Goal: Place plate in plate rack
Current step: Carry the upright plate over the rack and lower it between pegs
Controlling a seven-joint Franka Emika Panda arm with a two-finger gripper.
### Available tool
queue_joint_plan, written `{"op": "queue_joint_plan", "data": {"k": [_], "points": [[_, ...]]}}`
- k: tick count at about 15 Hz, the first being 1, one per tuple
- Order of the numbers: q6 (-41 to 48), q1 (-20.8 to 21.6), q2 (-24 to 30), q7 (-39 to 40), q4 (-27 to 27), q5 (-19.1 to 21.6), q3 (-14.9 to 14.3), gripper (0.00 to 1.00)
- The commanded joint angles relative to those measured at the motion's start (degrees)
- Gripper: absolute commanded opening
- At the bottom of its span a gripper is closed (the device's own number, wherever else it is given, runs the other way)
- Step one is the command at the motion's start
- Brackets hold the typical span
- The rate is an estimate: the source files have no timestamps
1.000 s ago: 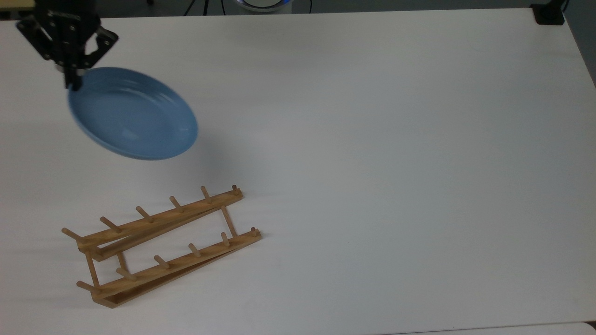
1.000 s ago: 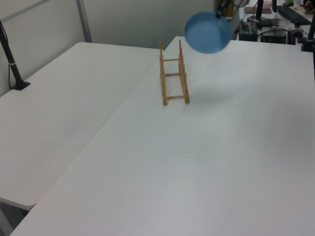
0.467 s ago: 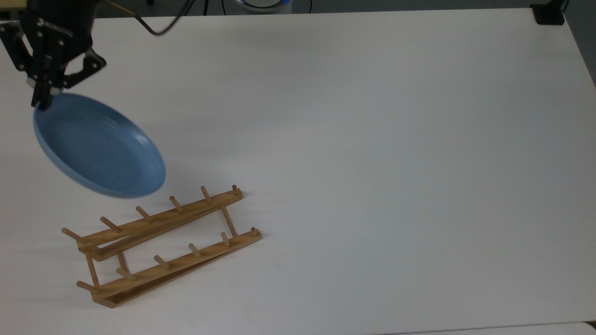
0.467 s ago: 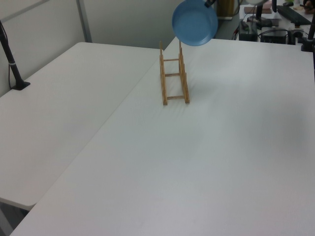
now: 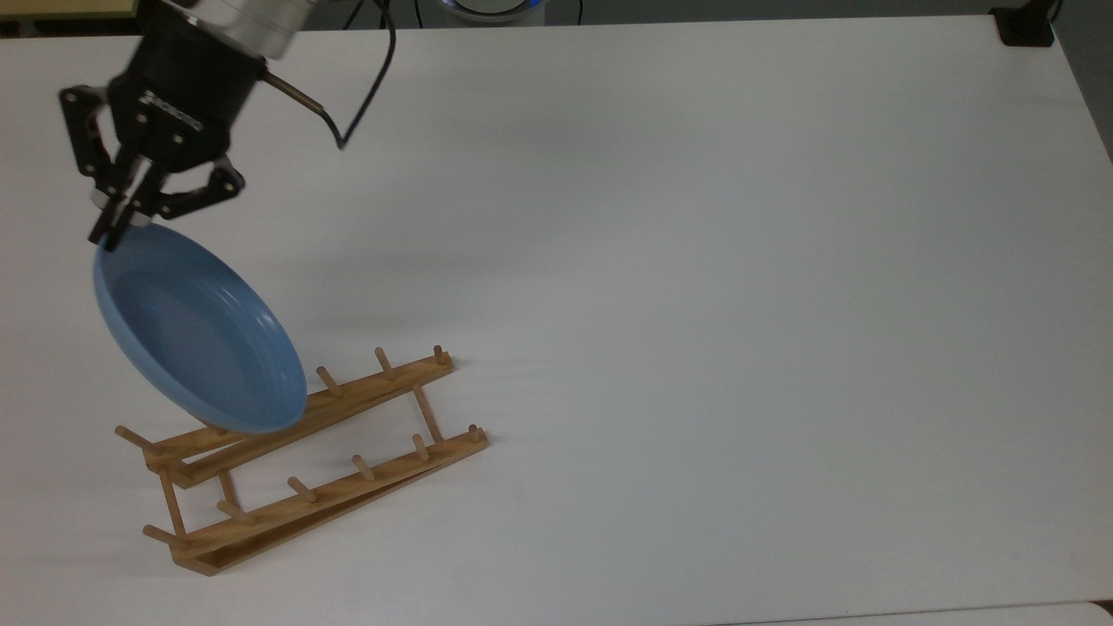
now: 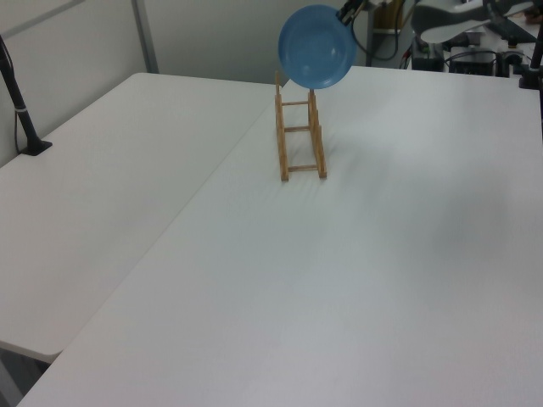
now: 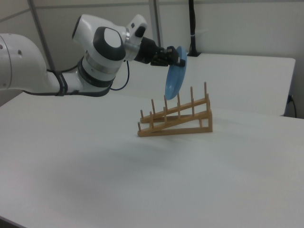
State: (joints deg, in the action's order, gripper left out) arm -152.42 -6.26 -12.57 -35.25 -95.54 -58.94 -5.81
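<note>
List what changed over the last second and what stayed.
The tool, shut on the plate rim, carried it down the top view toward the rack; the plate tipped steeper and now overlaps the rack's far rail. The grip and the rack stayed unchanged.

Glossy plate (image 5: 196,339); bare wooden plate rack (image 5: 296,452)

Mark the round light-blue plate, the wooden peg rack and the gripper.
round light-blue plate (image 5: 196,335), top view, its shallow well.
wooden peg rack (image 5: 348,491), top view, its nearer rail.
gripper (image 5: 113,228), top view, fingertips at the plate's rim.
</note>
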Motion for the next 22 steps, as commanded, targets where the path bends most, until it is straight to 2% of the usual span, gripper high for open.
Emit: {"op": "queue_joint_plan", "data": {"k": [1, 4, 6, 9, 19, 21, 22], "points": [[-0.42, 1.77, -1.23, -13.84, 0.53, -13.88, -0.43, 0.0], [0.46, 2.91, -2.55, -22.55, 0.53, -23.21, -0.43, 0.0], [2.04, 3.62, -3.6, -26.34, 0.53, -26.65, -0.43, 0.0], [2.92, 4.32, -4.74, -27.59, 0.53, -28.24, -0.43, 0.0], [3.45, 5.03, -6.59, -27.76, 0.62, -29.04, -0.25, 0.0], [3.45, 5.03, -6.68, -27.76, 0.62, -28.68, -0.25, 0.14], [3.45, 5.03, -6.77, -27.85, 0.62, -28.07, -0.17, 0.33]]}}
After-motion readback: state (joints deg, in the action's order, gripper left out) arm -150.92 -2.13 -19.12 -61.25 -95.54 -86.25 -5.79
